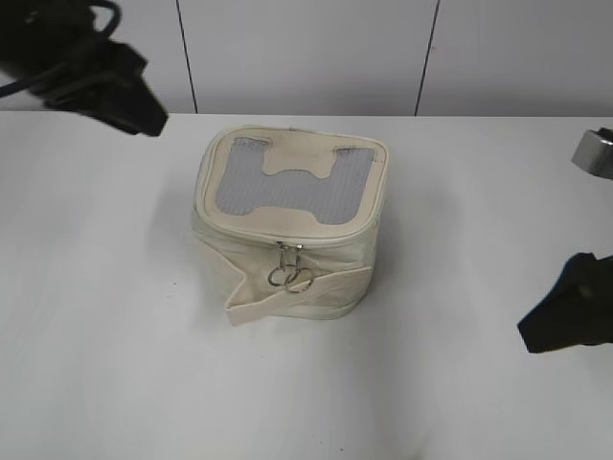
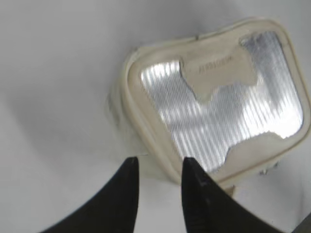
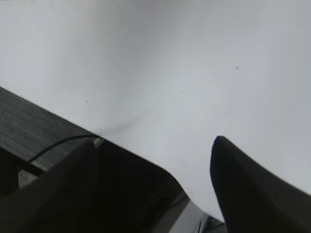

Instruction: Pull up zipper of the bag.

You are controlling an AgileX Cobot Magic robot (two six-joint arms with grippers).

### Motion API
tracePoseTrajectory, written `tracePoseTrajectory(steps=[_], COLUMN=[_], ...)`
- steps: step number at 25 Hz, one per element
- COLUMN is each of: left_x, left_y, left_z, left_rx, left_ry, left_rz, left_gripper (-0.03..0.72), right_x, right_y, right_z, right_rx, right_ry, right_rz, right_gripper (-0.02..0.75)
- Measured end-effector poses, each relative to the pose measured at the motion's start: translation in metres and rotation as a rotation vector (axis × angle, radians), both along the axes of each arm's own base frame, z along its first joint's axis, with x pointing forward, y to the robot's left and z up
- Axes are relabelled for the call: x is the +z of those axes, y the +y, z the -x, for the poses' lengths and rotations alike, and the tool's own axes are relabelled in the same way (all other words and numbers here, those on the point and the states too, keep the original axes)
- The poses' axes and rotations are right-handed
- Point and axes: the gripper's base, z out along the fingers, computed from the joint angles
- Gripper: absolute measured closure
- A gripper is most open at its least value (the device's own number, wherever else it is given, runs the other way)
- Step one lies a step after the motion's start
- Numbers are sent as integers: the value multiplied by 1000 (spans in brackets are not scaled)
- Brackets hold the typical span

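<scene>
The cream-white bag (image 1: 287,278) stands mid-table, its grey mesh top panel with the H-shaped patch facing up. The zipper (image 1: 287,239) runs round the panel's rim, and its two silver ring pulls (image 1: 290,276) hang together at the near front side above the wide strap (image 1: 316,292). My left gripper (image 1: 144,113) hovers above the table at the far left, apart from the bag. In the left wrist view it (image 2: 158,164) is open and empty, its tips near a corner of the bag (image 2: 146,121). My right gripper (image 1: 567,321) is open and empty, low at the right, far from the bag.
The white table (image 1: 115,316) carries only the bag. The right wrist view shows my right gripper (image 3: 155,141) over the table's edge (image 3: 73,127), with dark floor beyond. A grey metal part (image 1: 596,151) sits at the right border. A white panelled wall (image 1: 306,48) stands behind.
</scene>
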Motion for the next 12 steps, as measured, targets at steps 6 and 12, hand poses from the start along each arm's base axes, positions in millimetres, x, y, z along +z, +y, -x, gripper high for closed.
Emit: tracePoseTrajectory(steps=[6, 12], left_x=[25, 48], left_y=[55, 115], left_z=[121, 256], left_rx=[178, 387], left_ry=[-158, -416], left_rz=[-23, 59], left_gripper=[451, 452], right_x=[38, 86], right_y=[-11, -30], right_z=[42, 107], right_rx=[61, -48], right_ry=[-76, -375], right_rz=[79, 150], right_gripper=[174, 183])
